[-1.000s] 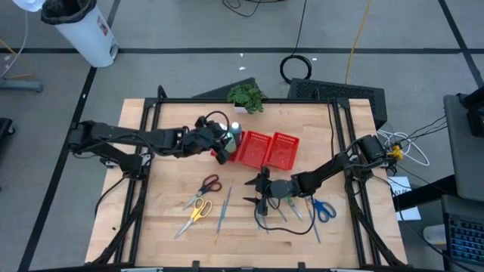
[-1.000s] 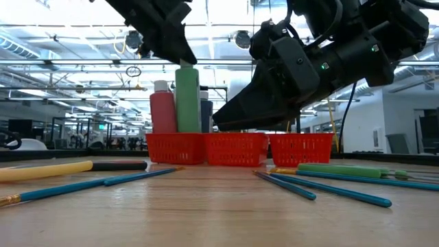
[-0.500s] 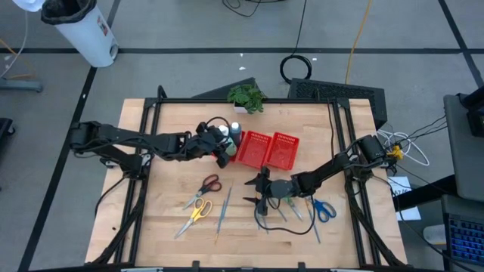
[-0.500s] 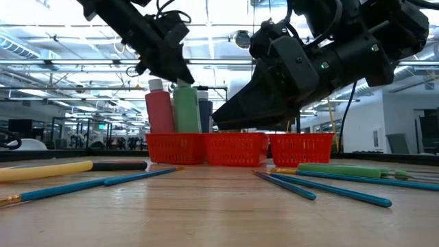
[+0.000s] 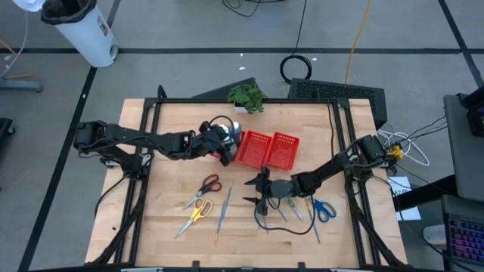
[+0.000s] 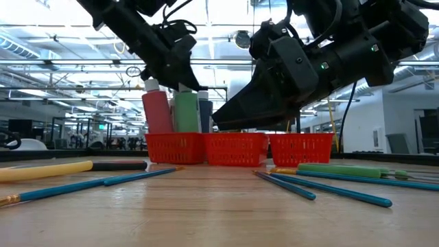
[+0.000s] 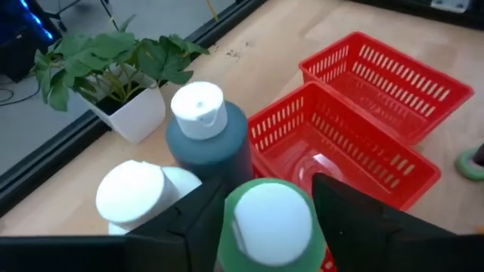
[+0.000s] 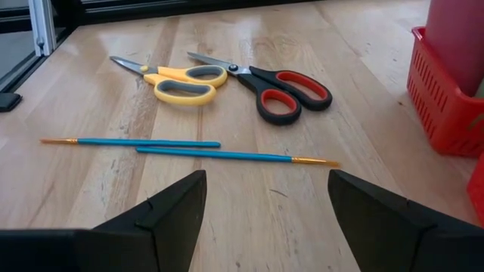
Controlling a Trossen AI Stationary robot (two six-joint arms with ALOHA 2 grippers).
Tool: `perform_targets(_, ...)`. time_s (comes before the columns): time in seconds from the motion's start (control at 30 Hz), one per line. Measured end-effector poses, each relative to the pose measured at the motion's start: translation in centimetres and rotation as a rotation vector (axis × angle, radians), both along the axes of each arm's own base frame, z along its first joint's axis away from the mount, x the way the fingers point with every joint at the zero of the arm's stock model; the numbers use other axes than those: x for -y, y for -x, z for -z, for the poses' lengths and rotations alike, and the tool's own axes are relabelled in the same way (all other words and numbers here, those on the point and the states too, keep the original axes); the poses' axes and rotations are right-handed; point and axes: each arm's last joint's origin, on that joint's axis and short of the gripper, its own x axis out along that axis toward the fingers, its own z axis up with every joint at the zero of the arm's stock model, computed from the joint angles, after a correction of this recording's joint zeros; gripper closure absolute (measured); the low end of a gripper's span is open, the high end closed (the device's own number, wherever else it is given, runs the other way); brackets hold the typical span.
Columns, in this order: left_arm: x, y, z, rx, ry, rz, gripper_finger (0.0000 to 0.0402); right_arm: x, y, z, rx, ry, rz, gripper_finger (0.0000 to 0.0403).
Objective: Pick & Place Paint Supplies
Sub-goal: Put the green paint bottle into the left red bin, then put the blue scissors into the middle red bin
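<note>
- Left gripper [image 7: 265,219], fingers parted around a green paint bottle [image 7: 271,223] standing in the red mesh tray [image 5: 261,149].
- Right gripper [image 8: 265,204], fingers wide and empty, hovers over the wooden bench [image 5: 166,174] near slim blue brushes [image 8: 189,149].

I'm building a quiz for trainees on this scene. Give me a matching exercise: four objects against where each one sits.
Things:
1. green bottle
2. yellow-handled scissors
3. potted plant
4. blue-handled scissors

Places:
a. at the table's far edge
b. in the red tray
c. beside the red-handled scissors
d. to the right of the right gripper

Pairs: 1-b, 2-c, 3-a, 4-d
</note>
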Motion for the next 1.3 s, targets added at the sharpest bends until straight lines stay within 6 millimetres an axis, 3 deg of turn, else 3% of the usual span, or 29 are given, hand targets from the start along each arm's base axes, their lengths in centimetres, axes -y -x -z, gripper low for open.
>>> perform_targets(0.43,0.0,-0.2,-1.2,0.076,-0.045,0.037,0.0175,0.0,0.0,0.0,-0.002,0.000,0.000,0.0135)
perform_targets(0.63,0.3,0.2,-4.0,0.168,-0.052,0.046,0.0174,0.0,0.0,0.0,-0.003,0.001,0.000,0.0135)
perform_targets(0.77,0.9,1.4,-6.3,0.190,-0.064,0.073,0.0174,0.0,0.0,0.0,-0.005,0.001,0.000,0.0135)
perform_targets(1.03,2.9,6.6,-10.3,0.248,-0.042,0.157,0.0174,0.0,0.0,0.1,-0.009,0.002,-0.001,0.0135)
perform_targets(1.2,4.2,9.6,-10.9,0.235,0.001,0.187,0.0174,-0.2,0.0,-0.3,0.007,-0.023,-0.048,0.0135)
perform_targets(1.3,5.0,10.7,-10.0,0.237,0.000,0.174,0.0174,-0.3,0.3,-2.3,0.055,-0.062,-0.129,0.0135)
